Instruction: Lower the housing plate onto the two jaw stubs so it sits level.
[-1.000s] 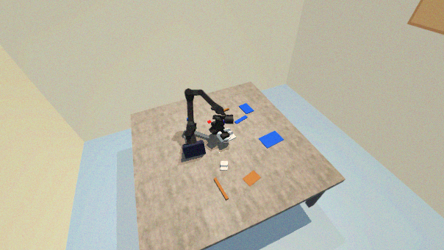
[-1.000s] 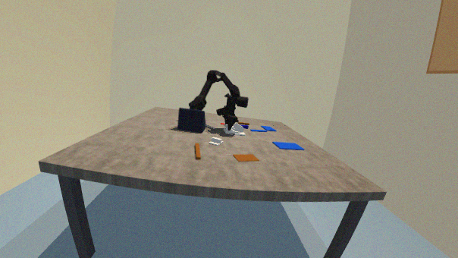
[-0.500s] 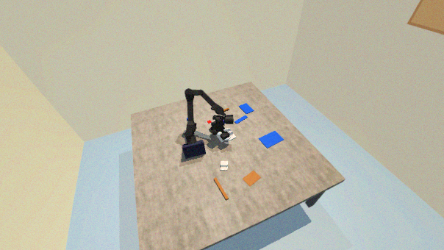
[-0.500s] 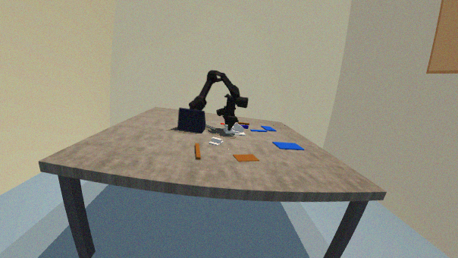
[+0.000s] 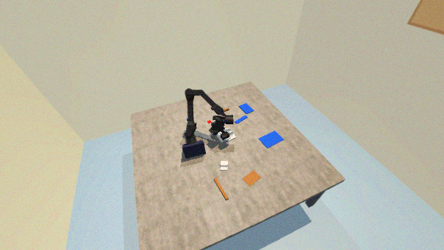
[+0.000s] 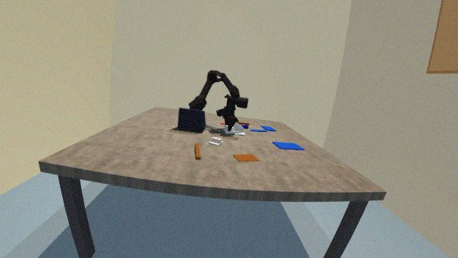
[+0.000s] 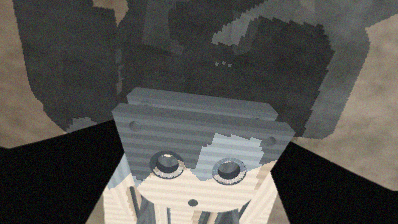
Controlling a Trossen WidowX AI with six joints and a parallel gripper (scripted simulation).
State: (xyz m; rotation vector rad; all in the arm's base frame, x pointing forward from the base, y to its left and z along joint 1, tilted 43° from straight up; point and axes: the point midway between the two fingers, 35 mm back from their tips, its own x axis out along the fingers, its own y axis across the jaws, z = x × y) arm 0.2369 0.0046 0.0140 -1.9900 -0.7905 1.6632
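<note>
My gripper (image 5: 225, 136) (image 6: 230, 129) (image 7: 200, 132) is shut on the housing plate. The plate (image 7: 162, 134) is pale, with two ringed round holes and small holes near its edge, and sits between the black fingers in the wrist view. Grey round shapes show inside the ringed holes. A second plate edge (image 7: 200, 101) shows just beyond and below it. Pale jaw parts (image 7: 117, 202) stick out under its near edge. In the top and exterior views the white assembly (image 5: 231, 137) (image 6: 239, 133) is low at the table, partly behind the fingers. The stubs, and any gap above them, are hidden.
A small white bracket (image 5: 223, 165) (image 6: 216, 141) stands in front of the arm. A dark box (image 5: 193, 150) (image 6: 191, 121) stands beside the base. Flat blue pieces (image 5: 271, 139) (image 6: 288, 146) lie to the right, an orange square (image 5: 251, 178) (image 6: 246, 158) and orange bar (image 5: 221, 189) (image 6: 197, 151) in front.
</note>
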